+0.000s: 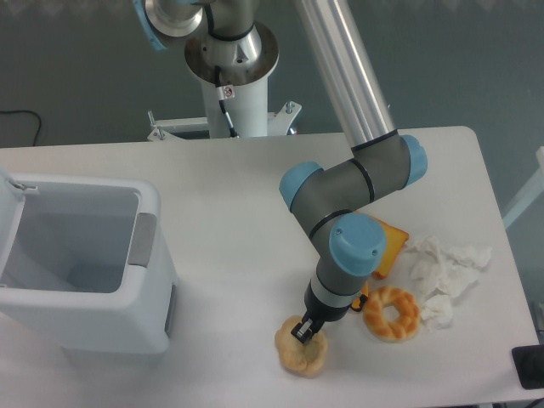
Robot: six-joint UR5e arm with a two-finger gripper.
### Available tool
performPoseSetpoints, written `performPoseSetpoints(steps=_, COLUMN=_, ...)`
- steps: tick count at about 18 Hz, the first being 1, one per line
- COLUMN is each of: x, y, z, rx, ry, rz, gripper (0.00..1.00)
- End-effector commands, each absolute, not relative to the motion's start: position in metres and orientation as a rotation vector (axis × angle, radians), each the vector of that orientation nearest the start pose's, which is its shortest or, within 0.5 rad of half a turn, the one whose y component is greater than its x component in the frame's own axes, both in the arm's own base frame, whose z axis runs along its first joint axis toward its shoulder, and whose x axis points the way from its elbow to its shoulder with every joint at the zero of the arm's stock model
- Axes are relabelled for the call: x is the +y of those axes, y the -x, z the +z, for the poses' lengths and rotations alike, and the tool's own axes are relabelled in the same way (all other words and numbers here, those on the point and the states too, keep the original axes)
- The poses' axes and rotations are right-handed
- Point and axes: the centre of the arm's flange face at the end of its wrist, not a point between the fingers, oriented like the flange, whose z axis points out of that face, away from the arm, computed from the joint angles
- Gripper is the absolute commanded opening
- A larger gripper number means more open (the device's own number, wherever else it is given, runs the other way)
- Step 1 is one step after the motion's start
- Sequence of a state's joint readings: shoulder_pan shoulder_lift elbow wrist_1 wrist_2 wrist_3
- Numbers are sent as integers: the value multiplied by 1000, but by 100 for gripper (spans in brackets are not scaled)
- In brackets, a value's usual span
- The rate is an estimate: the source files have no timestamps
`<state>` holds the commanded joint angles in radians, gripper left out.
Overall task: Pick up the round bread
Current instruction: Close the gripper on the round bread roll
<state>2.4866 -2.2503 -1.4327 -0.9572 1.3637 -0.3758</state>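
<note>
I see the gripper (pixel 303 331) directly over the bun (pixel 302 349), fingers down on its top at the surface's (pixel 212 221) near edge; whether they are clenched I cannot tell. Ring bread (pixel 392 313) lies at 3 o'clock, apart.

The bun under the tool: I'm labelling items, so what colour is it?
Pale tan, seen in the fixed camera view: the bun sits under the tool.
</note>
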Motion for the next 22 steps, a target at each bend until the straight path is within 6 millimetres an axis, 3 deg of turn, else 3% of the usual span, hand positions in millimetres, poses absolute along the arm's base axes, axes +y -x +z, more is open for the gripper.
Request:
performPoseSetpoints(steps=3, x=554, y=469, z=201, rx=-1801, ry=2405, rz=-272, gripper=13)
performPoseSetpoints(steps=5, x=554, y=468, z=201, rx=-1800, ry=2404, rz=-279, gripper=10)
performPoseSetpoints(steps=12, x=552, y=467, z=223, rx=-1771, ry=2395, rz=-260, gripper=10)
performPoseSetpoints(steps=22, x=541, y=454, z=308, rx=-1539, ry=2430, rz=-159, gripper=10)
